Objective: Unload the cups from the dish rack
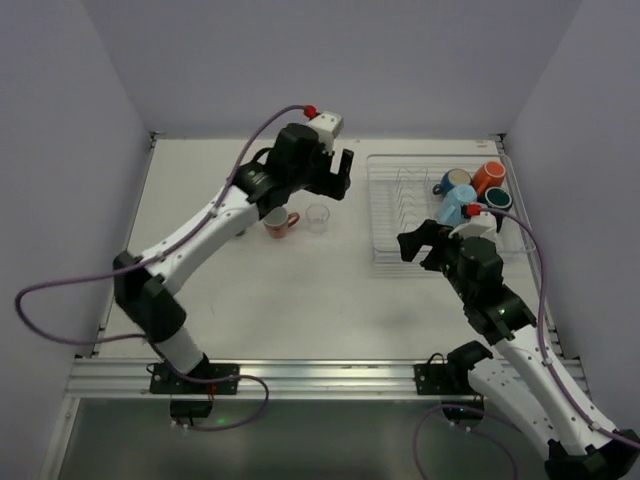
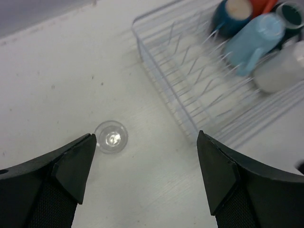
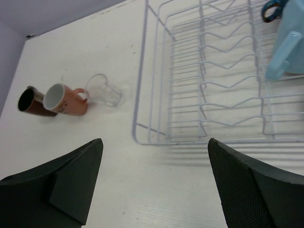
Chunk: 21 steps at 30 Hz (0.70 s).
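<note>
At the left gripper (image 2: 147,142): jaws spread wide, nothing between them, above the matte white table (image 2: 57,71). Below it, nearer one finger, a clear glass tumbler (image 2: 111,137), upright, untouched. At the right gripper (image 3: 154,142): equally wide, empty, just short of the dish rack (image 3: 204,85). Clustered at the rack's far right end: light blue mug (image 2: 254,40), dark blue mug (image 2: 230,14), orange mug (image 1: 488,176), dark teal mug (image 1: 496,198), white mug (image 2: 280,66) (blurred). Between right gripper and mugs, rows of thin zigzag wire tines. Beside the tumbler, a glossy salmon-pink mug (image 3: 64,99) near a dark brown mug (image 3: 31,102).
</note>
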Tool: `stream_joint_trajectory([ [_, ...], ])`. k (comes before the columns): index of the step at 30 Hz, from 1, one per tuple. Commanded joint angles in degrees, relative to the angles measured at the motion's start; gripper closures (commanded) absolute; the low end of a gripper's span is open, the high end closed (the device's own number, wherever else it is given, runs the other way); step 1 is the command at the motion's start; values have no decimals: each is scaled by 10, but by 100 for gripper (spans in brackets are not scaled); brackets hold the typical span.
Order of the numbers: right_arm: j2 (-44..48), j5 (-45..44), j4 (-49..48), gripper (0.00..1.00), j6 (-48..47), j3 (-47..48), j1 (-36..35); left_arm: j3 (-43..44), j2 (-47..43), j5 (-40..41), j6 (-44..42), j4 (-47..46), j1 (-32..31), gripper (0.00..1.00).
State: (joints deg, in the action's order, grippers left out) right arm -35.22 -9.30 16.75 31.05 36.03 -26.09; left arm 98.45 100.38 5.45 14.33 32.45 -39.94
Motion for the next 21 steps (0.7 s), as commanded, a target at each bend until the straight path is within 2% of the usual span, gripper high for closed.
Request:
stream_joint_trajectory([
  [1,-28,-51,23,6,-26,40,41,-76,-192,-88,17,-160,-6,6],
  [4,-69,-55,27,1,-35,59,82,-165,-306,-105,19,-186,-6,2],
  [8,-125,-88,35,1,-49,86,134,-290,-437,-124,18,-188,-7,0],
  [9,-145,-94,42,1,-52,99,147,-340,-460,-129,13,-185,-6,0],
  [13,-186,-111,43,1,-67,126,220,-418,-578,-106,-18,-142,-5,0],
  [18,-237,-114,33,1,-118,156,277,-511,-668,-102,-23,-171,-5,0],
  [21,-263,-104,26,1,-153,167,299,-535,-667,-105,-23,-169,-6,0],
])
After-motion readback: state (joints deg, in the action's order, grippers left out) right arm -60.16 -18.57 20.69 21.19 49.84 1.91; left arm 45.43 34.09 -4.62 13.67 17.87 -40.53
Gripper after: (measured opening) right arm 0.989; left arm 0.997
